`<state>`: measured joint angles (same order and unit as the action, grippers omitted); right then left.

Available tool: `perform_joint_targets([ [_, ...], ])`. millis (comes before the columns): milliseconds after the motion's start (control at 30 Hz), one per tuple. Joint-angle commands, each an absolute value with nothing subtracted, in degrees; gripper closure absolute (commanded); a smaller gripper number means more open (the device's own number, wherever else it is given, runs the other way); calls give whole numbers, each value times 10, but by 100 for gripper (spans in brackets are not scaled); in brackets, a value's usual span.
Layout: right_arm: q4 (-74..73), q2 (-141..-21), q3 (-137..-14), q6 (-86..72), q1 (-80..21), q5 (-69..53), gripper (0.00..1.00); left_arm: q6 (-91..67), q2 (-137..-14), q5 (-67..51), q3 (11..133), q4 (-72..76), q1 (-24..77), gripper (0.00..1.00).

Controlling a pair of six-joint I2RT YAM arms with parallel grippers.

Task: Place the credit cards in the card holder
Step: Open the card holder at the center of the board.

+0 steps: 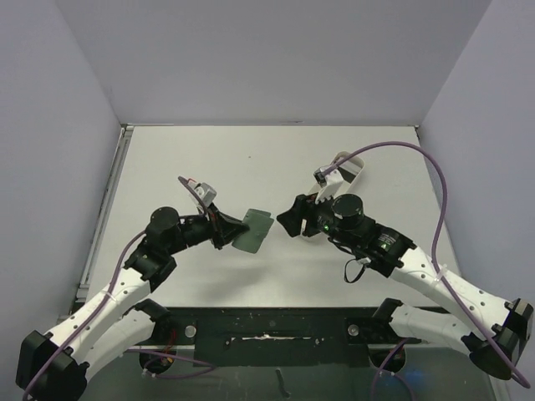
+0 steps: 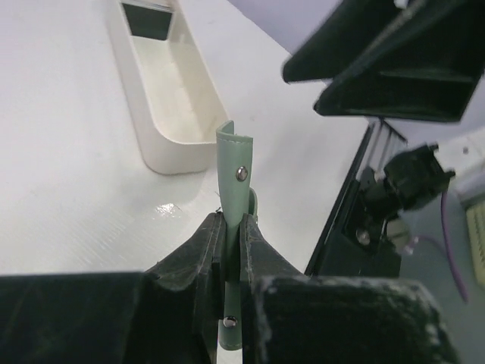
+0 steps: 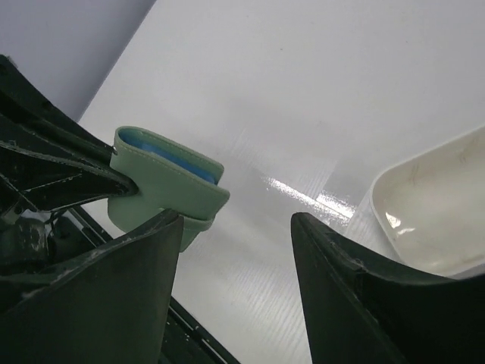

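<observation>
The pale green card holder (image 1: 255, 230) hangs high above the table, left of centre. My left gripper (image 1: 227, 230) is shut on its near edge. In the left wrist view the card holder (image 2: 235, 171) stands edge-on between the fingers (image 2: 193, 254), snap stud showing. My right gripper (image 1: 290, 219) is open just right of it, with nothing between its fingers. The right wrist view shows the card holder (image 3: 167, 182) and its blue inner pockets beside my right gripper's (image 3: 235, 218) left finger. A black credit card (image 2: 148, 20) lies at the far end of the tray.
A long white oblong tray (image 2: 163, 140) sits on the table beyond the card holder. Its rim (image 1: 351, 163) is partly hidden under the right arm, and a corner (image 3: 424, 220) shows in the right wrist view. Purple cables run along both arms.
</observation>
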<state>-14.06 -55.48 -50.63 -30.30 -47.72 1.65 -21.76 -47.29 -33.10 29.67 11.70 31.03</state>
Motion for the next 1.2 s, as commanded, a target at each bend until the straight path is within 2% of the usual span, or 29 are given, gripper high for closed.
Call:
perform_joint_targets([
  [0,-114,-561,-492,-423,-482,101,41,-413,-471,-189,286,178,309,100],
  [267,-97,-654,-539,-435,-538,104,43,-589,-520,-167,247,217,309,100],
  [500,-99,-725,-569,-448,-564,114,47,-616,-528,-162,227,232,310,100],
  [900,-101,-779,-575,-459,-565,113,48,-646,-513,-178,212,278,310,100],
  [933,-105,-782,-576,-457,-565,116,49,-650,-513,-180,212,281,310,100],
  [1167,-137,-791,-576,-454,-565,156,76,-661,-509,-187,213,289,310,100],
])
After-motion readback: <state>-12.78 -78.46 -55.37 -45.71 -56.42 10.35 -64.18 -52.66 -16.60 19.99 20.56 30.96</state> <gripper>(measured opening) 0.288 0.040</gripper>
